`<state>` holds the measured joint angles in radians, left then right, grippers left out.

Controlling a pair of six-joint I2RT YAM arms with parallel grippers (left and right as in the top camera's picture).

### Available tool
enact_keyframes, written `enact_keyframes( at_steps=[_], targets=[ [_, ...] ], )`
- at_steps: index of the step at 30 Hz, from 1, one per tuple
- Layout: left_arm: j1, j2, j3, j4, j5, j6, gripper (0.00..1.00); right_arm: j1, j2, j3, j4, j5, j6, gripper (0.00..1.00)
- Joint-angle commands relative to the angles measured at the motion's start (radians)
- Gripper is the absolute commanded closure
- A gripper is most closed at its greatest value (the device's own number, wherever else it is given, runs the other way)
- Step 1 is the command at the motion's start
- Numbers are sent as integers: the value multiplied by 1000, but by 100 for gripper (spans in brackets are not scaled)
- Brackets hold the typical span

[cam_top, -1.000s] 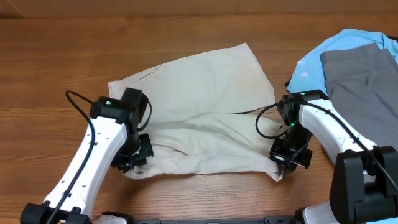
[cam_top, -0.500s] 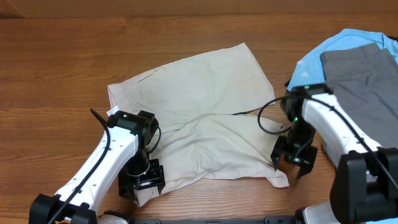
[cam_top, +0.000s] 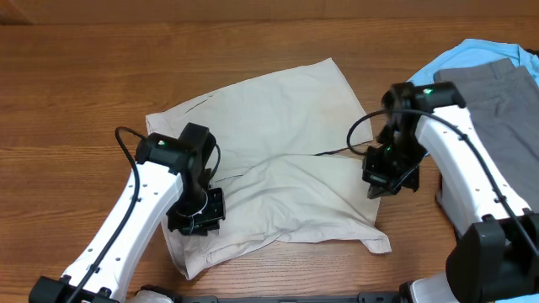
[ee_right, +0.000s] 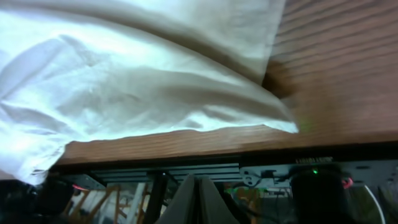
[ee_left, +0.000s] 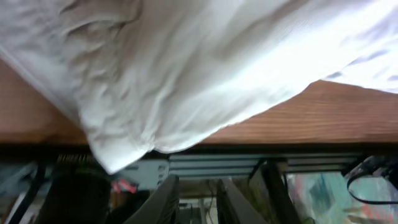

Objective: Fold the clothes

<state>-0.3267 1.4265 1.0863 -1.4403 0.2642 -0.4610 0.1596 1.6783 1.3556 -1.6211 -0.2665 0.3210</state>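
The cream shorts (cam_top: 286, 126) lie rumpled on the wooden table, their front half bunched into a diagonal fold. My left gripper (cam_top: 195, 220) hovers over the shorts' front left part, slightly open and empty. In the left wrist view the fingers (ee_left: 198, 202) show a gap and sit clear of the cloth (ee_left: 186, 74). My right gripper (cam_top: 383, 177) is above the shorts' right edge. In the right wrist view its fingers (ee_right: 198, 199) are pressed together with nothing between them.
A light blue shirt (cam_top: 417, 93) with grey trousers (cam_top: 497, 109) on top lies at the right edge, close to the right arm. Bare wood (cam_top: 84, 84) surrounds the shorts. The table's front edge runs just below the shorts' front hem.
The right gripper has left the shorts' front right corner and moved back from the table's front edge. The shorts' front left corner was dragged forward and now lies still.
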Motion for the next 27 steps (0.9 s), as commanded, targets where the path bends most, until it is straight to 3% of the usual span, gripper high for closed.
enact_keyframes(
  at_steps=[1, 12, 18, 27],
  targets=[
    [-41, -10, -64, 58, 51, 8, 74, 4, -8, -80, 54, -12, -11, 95],
    [-72, -8, -236, 193, -31, -34, 70, -4, 8, -284, 352, 78, 56, 95],
    [-73, -8, -278, 204, -85, -112, 66, -32, 65, -311, 407, 132, 107, 95],
    [-73, -8, -338, 267, -85, -123, 60, -32, 123, -318, 496, 181, 159, 95]
  ],
)
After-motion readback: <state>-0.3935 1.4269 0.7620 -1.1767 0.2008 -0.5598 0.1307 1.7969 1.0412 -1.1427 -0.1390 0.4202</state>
